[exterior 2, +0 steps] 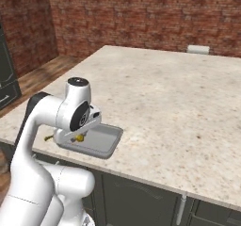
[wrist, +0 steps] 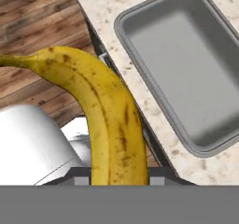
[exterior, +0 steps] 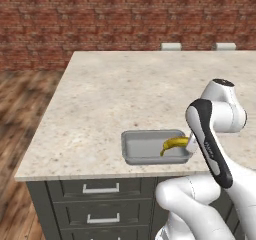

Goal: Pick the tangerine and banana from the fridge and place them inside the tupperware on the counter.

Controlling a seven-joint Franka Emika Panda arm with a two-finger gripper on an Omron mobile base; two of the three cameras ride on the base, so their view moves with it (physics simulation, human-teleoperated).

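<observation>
My gripper [wrist: 119, 177] is shut on the banana [wrist: 109, 120], a yellow curved fruit with brown specks. It hangs at the counter's [exterior: 125, 94] front edge, by the right end of the tupperware [exterior: 142, 148]. From the left base view the banana [exterior: 174, 144] pokes out from behind my forearm over the tray's rim. In the right base view the banana [exterior 2: 80, 137] peeks out under my hand, just left of the tupperware [exterior 2: 102, 144]. Inside, the grey tupperware [wrist: 186, 64] holds nothing. The tangerine is out of view.
Dark grey drawers [exterior: 100, 188] with silver handles sit under the counter's front edge. A wooden floor [exterior: 20, 114] lies to the left and a brick wall [exterior: 125, 14] stands behind. Two white chair tops [exterior: 171, 46] show at the far edge.
</observation>
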